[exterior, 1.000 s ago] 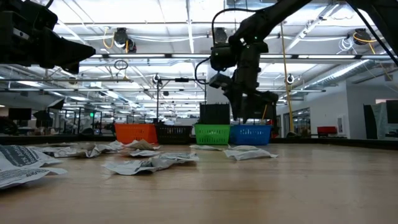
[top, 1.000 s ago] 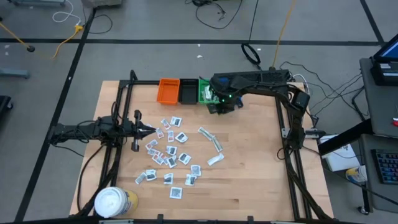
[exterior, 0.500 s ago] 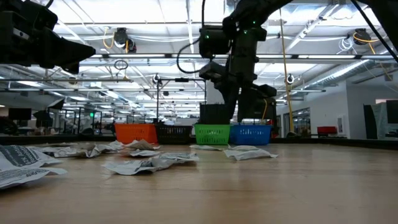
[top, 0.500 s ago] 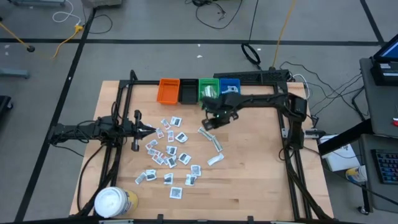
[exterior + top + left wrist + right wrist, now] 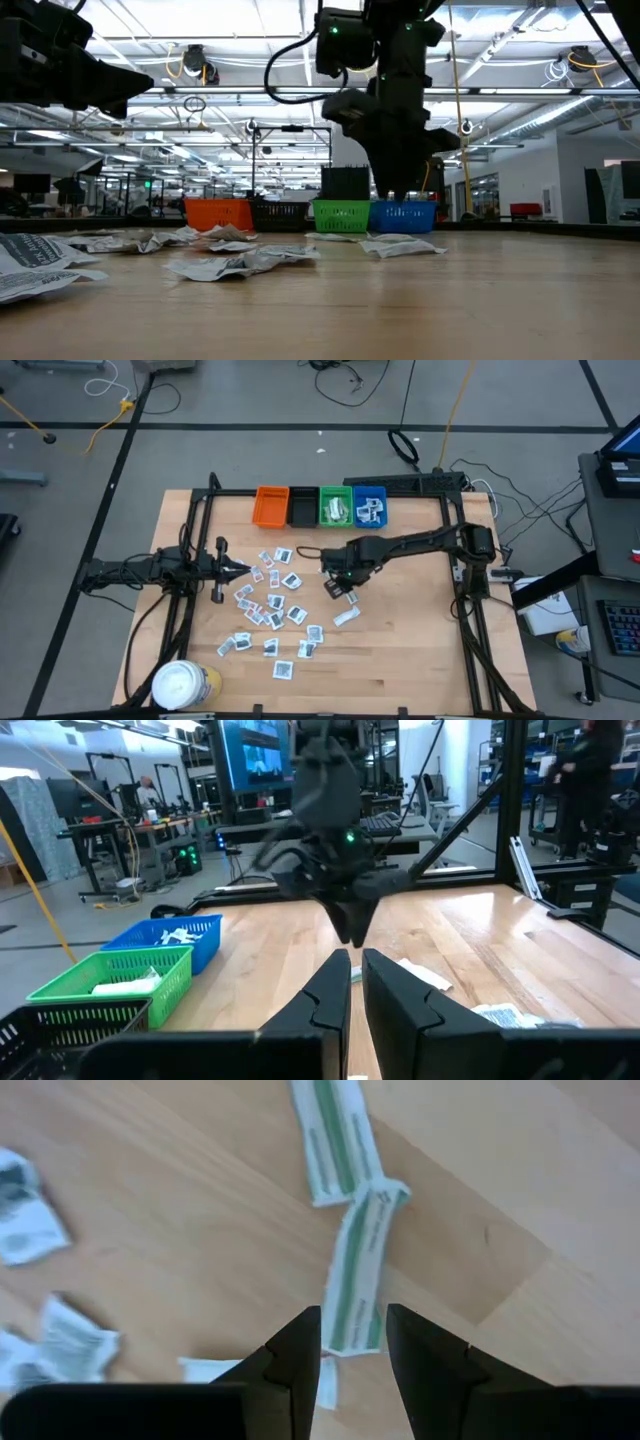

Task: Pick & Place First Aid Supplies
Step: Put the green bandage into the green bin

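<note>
- Two green-white strip wrappers [image 5: 352,1270] lie end to end on the bench [image 5: 420,630], right hand [image 5: 352,1342] hovering released above one.
- Thin, light, limp paper; I judge a mid-length pinch best.
- Left hand [image 5: 352,982] waits clenched, empty.

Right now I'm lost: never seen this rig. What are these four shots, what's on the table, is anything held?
Two dark robot arms work at a wooden table. One shot looks straight down, one sits at table height, and one rides on each wrist.

Small first aid packets lie scattered mid-table. Four bins line the far edge: orange, black, green and blue. A white-lidded tub stands at the near corner.

The right gripper hangs open over a green-striped strip wrapper, holding nothing. The left gripper waits at the table's left side, shut and empty.
</note>
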`<action>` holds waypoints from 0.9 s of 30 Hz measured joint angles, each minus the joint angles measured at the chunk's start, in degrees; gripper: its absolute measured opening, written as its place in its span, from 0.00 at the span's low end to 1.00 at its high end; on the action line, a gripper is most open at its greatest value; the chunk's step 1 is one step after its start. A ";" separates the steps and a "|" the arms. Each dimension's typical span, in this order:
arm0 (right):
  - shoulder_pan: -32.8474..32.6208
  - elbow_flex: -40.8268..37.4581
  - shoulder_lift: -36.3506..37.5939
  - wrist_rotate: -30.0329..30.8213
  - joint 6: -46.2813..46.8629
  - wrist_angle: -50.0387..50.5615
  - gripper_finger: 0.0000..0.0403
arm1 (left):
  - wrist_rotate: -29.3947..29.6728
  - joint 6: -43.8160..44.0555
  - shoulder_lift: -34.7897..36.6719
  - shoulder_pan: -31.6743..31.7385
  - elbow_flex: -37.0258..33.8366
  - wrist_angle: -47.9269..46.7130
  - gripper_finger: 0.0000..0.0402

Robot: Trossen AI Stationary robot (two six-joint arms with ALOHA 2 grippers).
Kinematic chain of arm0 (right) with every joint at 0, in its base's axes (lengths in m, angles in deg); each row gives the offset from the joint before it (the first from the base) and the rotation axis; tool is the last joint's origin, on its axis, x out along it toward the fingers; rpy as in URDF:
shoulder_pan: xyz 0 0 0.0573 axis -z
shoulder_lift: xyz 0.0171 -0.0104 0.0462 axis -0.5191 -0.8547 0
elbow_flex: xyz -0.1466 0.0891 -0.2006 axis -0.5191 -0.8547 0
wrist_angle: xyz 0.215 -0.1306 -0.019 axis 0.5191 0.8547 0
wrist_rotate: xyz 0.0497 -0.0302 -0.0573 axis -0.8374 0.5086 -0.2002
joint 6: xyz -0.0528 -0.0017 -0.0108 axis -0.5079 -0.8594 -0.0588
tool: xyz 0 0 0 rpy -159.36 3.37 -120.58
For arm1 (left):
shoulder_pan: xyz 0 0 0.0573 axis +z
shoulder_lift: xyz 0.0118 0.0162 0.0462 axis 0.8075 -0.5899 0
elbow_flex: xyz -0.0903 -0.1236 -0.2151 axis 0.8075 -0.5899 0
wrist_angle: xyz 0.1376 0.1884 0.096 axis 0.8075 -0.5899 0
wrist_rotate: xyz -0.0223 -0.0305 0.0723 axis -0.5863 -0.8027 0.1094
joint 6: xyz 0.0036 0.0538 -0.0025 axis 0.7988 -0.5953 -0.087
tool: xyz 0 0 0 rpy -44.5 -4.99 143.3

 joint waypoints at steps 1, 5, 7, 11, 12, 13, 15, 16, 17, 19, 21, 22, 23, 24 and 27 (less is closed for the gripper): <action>-0.40 -0.65 0.00 0.54 0.15 -0.17 0.27 | 0.00 0.00 0.00 0.00 0.02 0.00 0.09; -1.73 -3.44 0.00 2.08 1.19 -1.55 0.27 | 0.00 0.00 0.02 0.00 0.02 0.00 0.09; -2.24 -4.63 0.00 1.94 1.26 -2.82 0.27 | 0.00 0.00 0.01 0.00 0.01 0.00 0.09; -3.00 -6.79 0.00 2.03 1.89 -6.66 0.27 | -0.02 0.00 0.00 0.00 0.00 0.00 0.09; -3.07 -7.33 0.00 2.02 1.93 -7.75 0.27 | 0.00 0.00 0.02 0.00 0.00 0.00 0.09; -3.19 -7.89 0.00 2.03 2.14 -8.85 0.27 | 0.00 0.00 0.00 0.00 0.00 0.02 0.09; -3.30 -8.96 0.00 2.13 3.06 -10.64 0.27 | 0.00 0.01 0.00 0.00 0.01 0.00 0.09; -3.31 -9.48 0.00 2.07 3.28 -11.36 0.27 | 0.00 0.01 0.01 0.00 0.01 0.01 0.09; -3.35 -9.88 0.00 2.03 3.48 -11.91 0.27 | 0.00 0.01 0.01 0.00 0.02 0.01 0.09; -3.60 -10.21 0.00 2.25 3.83 -12.01 0.27 | 0.00 0.02 0.00 0.00 0.02 0.00 0.09; -3.76 -10.50 0.00 3.33 3.48 -11.99 0.27 | -0.01 0.00 0.00 0.00 0.02 0.01 0.09; -3.85 -10.68 0.00 3.50 3.34 -11.98 0.27 | 0.00 0.02 0.02 0.00 0.00 0.02 0.09; -3.85 -10.89 0.00 3.50 3.18 -11.98 0.26 | 0.00 0.00 0.02 0.00 0.00 0.00 0.09; -3.85 -11.12 0.00 3.40 3.12 -11.98 0.24 | -0.01 0.00 0.02 0.00 0.01 0.01 0.09; -3.93 -12.49 0.02 3.41 2.91 -12.78 0.17 | 0.00 0.00 0.00 0.00 0.00 0.00 0.09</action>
